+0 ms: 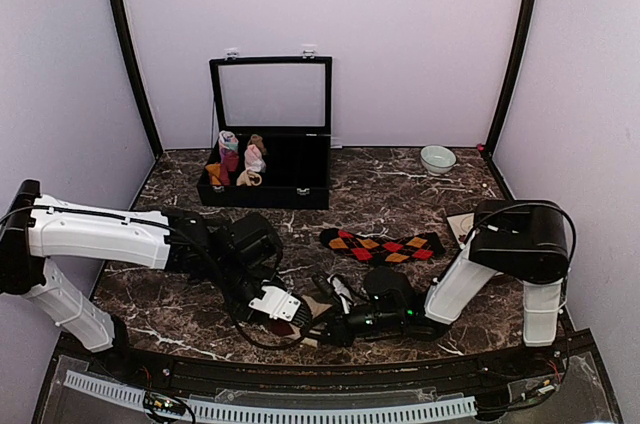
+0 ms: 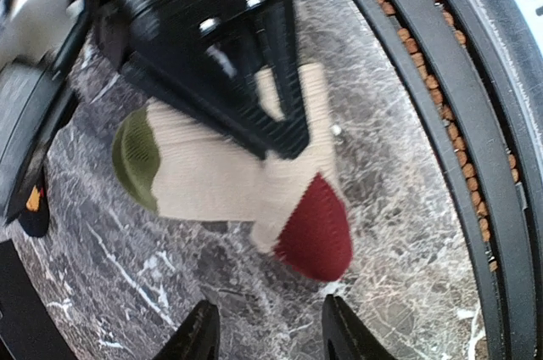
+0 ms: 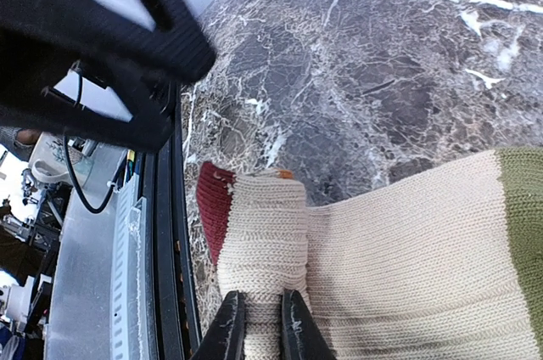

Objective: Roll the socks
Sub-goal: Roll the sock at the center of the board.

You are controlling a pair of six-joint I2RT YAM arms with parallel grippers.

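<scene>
Risks first
- The striped sock (image 2: 212, 177) lies at the near edge of the surface (image 1: 400, 194), its maroon toe (image 2: 314, 233) close to the black edge rail (image 3: 170, 250). A pull toward the arm bases could drag the toe off the marble and over the rail
- The right end effector (image 3: 260, 330) has only a narrow fold of cream knit pinched, close to the toe end. The knit looks soft and stretchy, so I judge a quick tug or twist could slip the fold free and undo the start of the roll
- Both arms crowd over the same sock. In the left wrist view the right arm's black fingers sit directly on top of the cream part, so a blind move by either side risks a clash
- Most of the leg lies loose and flat. Turning it with nothing pinning the far end may give a slack, lopsided roll

End effectors
- Right: closed on the fold of the striped sock, fingertips nearly together with cream knit bunched between them
- Left end effector (image 2: 270, 339): fingers partly apart, nothing between them, hovering over bare marble just short of the maroon toe, touching no sock as far as I can see

Other task item
- Argyle sock (image 1: 382, 244) lies flat mid-surface, just behind the right arm, not rolled
</scene>
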